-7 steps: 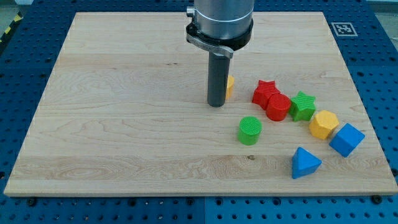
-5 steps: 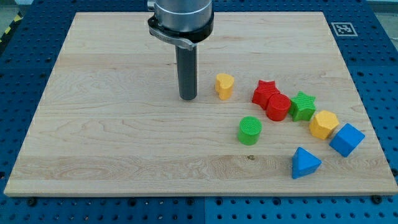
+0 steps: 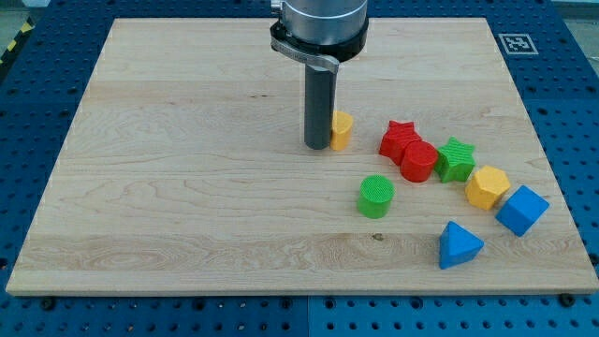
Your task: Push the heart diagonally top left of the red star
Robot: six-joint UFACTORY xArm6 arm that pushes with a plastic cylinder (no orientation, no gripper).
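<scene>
The yellow heart (image 3: 343,129) stands on the wooden board (image 3: 187,187), left of the red star (image 3: 400,138). My tip (image 3: 317,147) is right against the heart's left side and hides part of it. The red star touches a red cylinder (image 3: 418,162) at its lower right.
A green star (image 3: 456,159) sits right of the red cylinder. A green cylinder (image 3: 375,197) stands below the heart. A yellow hexagon (image 3: 487,187), a blue cube (image 3: 521,210) and a blue triangle (image 3: 459,244) lie at the lower right.
My tip swung left away from the heart, then came back right to its left side. The heart and the other blocks stand where they were.
</scene>
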